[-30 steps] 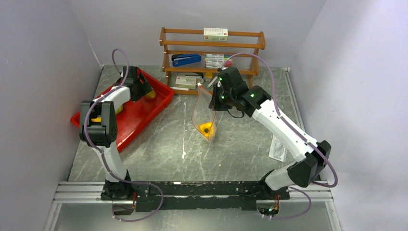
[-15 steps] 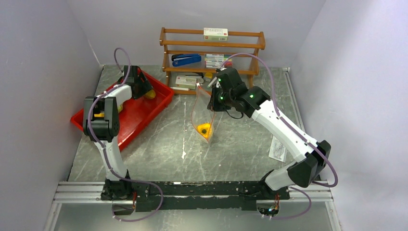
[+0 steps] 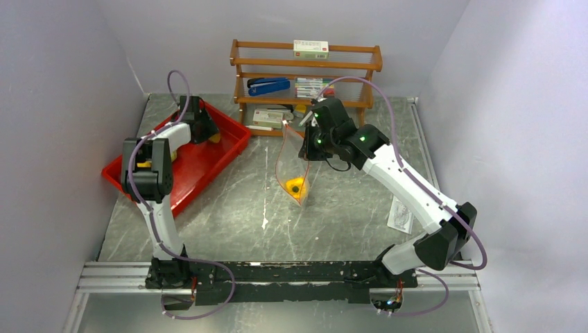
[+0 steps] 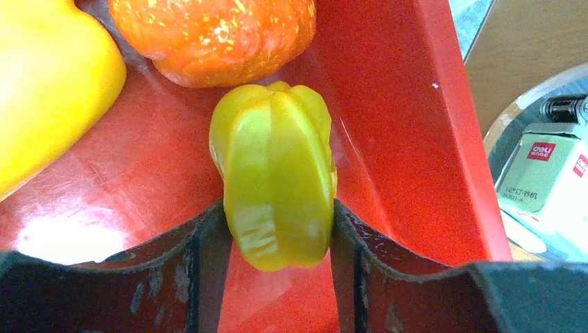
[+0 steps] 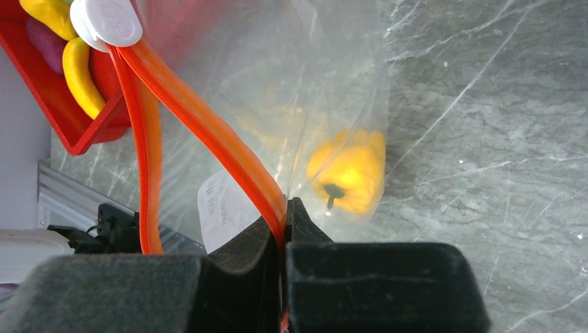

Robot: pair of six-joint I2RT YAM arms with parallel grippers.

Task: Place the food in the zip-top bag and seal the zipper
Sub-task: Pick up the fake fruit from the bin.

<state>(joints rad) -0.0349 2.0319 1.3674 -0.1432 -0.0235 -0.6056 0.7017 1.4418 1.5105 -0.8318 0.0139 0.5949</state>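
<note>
In the left wrist view a ribbed yellow-green fruit (image 4: 277,173) lies on the red tray (image 4: 409,139), and my left gripper (image 4: 279,208) presses it from both sides. An orange pepper (image 4: 211,31) and a yellow pepper (image 4: 48,90) lie just beyond it. The clear zip-top bag (image 3: 291,163) hangs over the table's middle with its mouth gaping. My right gripper (image 5: 286,208) is shut on the red-orange zipper (image 5: 208,132), whose white slider (image 5: 107,21) sits at the far end. One yellow pepper (image 5: 350,170) rests in the bag's bottom. A yellow banana (image 5: 80,76) shows in the tray.
A wooden shelf (image 3: 305,69) with a blue stapler (image 3: 269,85) and boxes stands behind the bag. A green and white box (image 4: 548,173) lies just past the tray's far wall. A small flat packet (image 3: 401,214) lies on the table at the right.
My left gripper's fingers have closed in onto the yellow-green fruit in the tray's far corner. The right arm still holds the bag up, barely shifted.
</note>
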